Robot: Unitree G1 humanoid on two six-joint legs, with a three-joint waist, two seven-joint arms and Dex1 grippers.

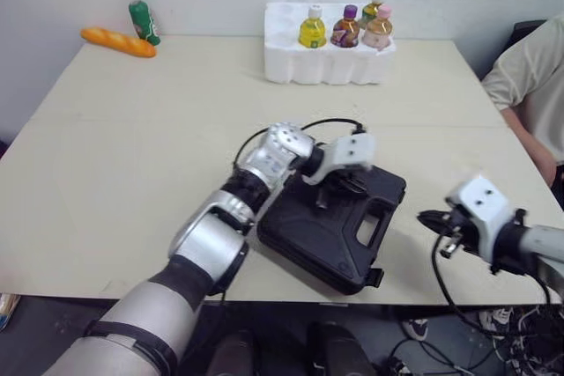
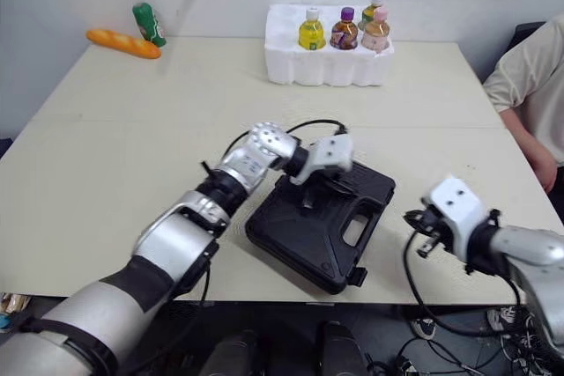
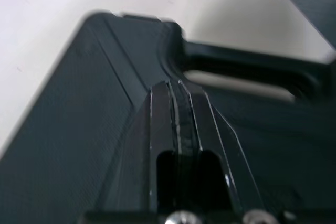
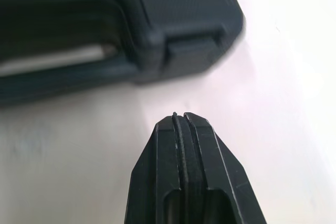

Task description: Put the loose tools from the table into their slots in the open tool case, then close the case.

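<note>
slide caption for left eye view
Shut left gripper over the closed tool case, shut right gripper beside it.

Table (image 1: 132,147) bears case (image 1: 304,233), tray (image 1: 326,66), bread (image 1: 118,41) (bottle (image 1: 144,22) beside).

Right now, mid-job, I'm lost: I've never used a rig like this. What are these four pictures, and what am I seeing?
This is a two-armed humanoid robot. The two wide pictures come from its head, looking down over the table. The two close ones come from a camera on each wrist. The black tool case lies closed near the front edge. The left gripper is shut and empty, moving just above the lid. The right gripper is shut and empty, beside the case. Farther back are a foam tray with four bottles, a bread loaf and a green bottle. A person sits on the right.
</note>
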